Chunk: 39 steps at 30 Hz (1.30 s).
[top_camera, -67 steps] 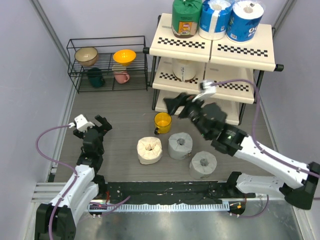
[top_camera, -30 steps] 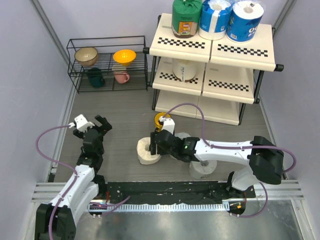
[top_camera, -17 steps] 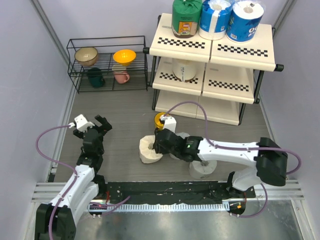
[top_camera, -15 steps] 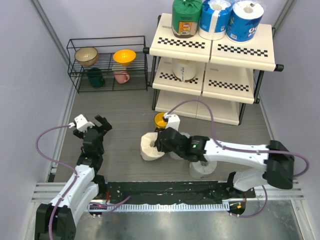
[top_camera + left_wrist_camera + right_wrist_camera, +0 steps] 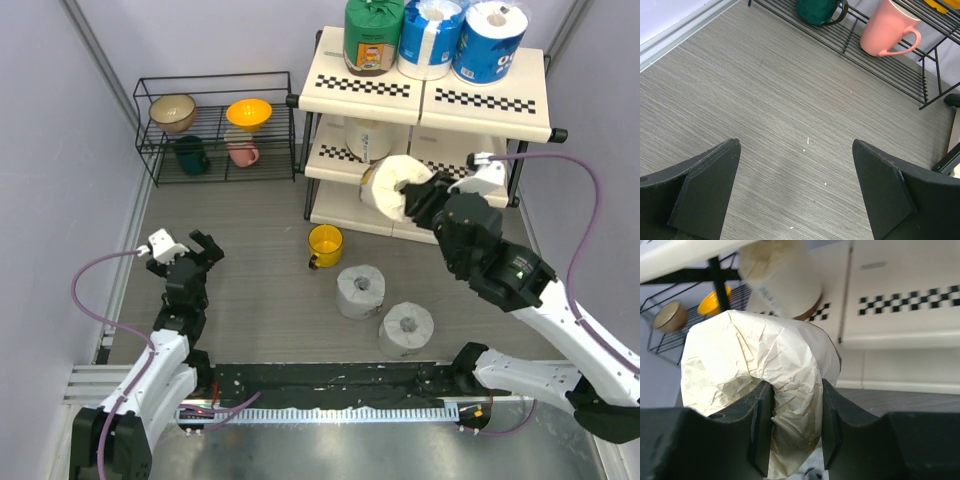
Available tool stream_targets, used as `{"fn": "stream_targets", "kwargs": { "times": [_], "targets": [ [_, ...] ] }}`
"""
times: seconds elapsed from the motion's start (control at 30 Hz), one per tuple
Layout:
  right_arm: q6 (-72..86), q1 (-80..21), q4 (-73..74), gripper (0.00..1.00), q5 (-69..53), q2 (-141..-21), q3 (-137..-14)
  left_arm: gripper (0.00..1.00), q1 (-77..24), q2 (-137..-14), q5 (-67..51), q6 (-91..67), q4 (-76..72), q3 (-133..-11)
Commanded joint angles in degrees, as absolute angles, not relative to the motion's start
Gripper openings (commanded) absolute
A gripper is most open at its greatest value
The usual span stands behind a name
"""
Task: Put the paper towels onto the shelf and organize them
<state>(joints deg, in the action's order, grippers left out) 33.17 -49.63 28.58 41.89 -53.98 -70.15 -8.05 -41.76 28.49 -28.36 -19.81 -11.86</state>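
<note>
My right gripper [image 5: 414,196] is shut on a cream paper towel roll [image 5: 390,188], held in the air just in front of the shelf's [image 5: 430,97] middle tier. In the right wrist view both fingers pinch the roll's crumpled wall [image 5: 760,380], and a second cream roll [image 5: 782,280] stands on that tier behind it. A green roll [image 5: 373,35] and two blue-and-white rolls [image 5: 430,38] [image 5: 490,42] stand on the top tier. Two grey-white rolls [image 5: 360,290] [image 5: 406,328] sit on the floor. My left gripper [image 5: 186,256] rests open at the left, over bare floor.
A yellow cup [image 5: 324,245] stands on the floor just in front of the shelf's left foot. The low black wire rack [image 5: 215,125] at the back left holds bowls and a pink mug [image 5: 887,30] beside a green mug [image 5: 817,10].
My right gripper shut on the cream roll on the floor, then lifted it up and right to the front of the shelf's middle tier. The left arm has not moved.
</note>
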Motion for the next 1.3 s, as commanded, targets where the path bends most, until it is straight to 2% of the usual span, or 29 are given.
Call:
{"fn": "stream_targets", "kwargs": {
  "times": [0.0, 0.77, 1.27],
  "targets": [
    [29.36, -41.93, 31.46, 0.29, 40.26, -54.92, -75.05, 1.0, -7.82, -40.87, 29.62, -29.0, -21.09, -11.69],
    [26.63, -25.05, 25.75, 0.25, 32.96, -63.63, -81.03, 0.99, -7.82, -41.05, 29.88, -29.09, -21.01, -11.87],
    [29.18, -19.69, 14.07, 0.25, 34.89, -64.6, -73.92, 1.0, -7.82, -40.96, 29.97, -29.09, -20.92, -11.87]
  ]
}}
